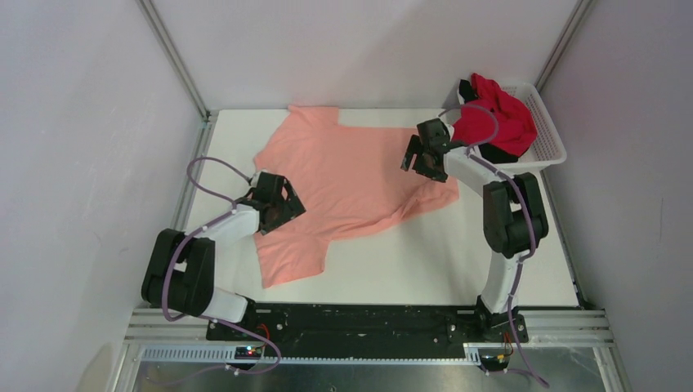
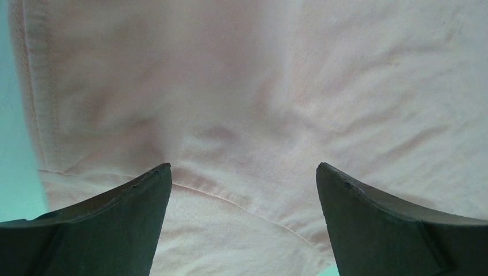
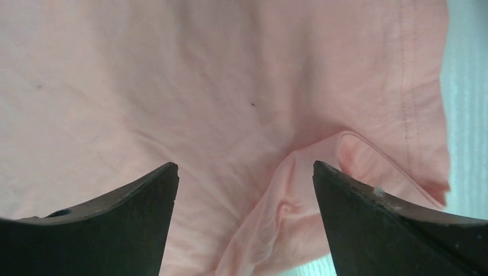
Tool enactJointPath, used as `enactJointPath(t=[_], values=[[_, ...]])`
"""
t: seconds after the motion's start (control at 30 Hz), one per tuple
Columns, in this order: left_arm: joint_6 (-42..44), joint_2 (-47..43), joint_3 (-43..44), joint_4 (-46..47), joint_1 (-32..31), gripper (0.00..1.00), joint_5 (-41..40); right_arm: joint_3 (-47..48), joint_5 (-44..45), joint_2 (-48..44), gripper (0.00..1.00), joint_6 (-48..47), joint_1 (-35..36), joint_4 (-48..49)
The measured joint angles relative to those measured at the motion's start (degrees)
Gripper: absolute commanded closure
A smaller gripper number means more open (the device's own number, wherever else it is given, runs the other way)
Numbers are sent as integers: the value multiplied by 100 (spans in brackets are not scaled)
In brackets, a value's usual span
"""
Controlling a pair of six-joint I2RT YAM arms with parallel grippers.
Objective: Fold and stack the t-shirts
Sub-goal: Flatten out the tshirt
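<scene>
white table (image 1: 458, 253) | pale walls (image 1: 368, 49) | pink shirt (image 1: 351, 175) spread | left, right jaws apart

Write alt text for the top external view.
A pink shirt lies spread on a white table, with the left hand over its near-left part and the right hand over its right edge. A white basket in the far right corner holds a red shirt and a black shirt.
</scene>
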Motion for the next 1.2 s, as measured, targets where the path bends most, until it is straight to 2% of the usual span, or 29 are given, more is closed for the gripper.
enactJointPath(t=[0.17, 0.27, 0.5, 0.77, 1.2], values=[[35, 76, 4, 0, 0, 0, 0, -389, -111, -581, 10, -341, -72, 48], [42, 120, 39, -2, 0, 0, 2, -780, -590, -848, 14, -603, -361, 114], [42, 164, 55, 2, 0, 0, 2, -1080, -1453, -710, 26, -1010, -772, 216], [79, 203, 85, 2, 0, 0, 15, -1080, -1740, -385, 34, -1163, -835, 417], [96, 203, 87, 2, 0, 0, 55, -1080, -1609, -315, 34, -1257, -911, 492]])
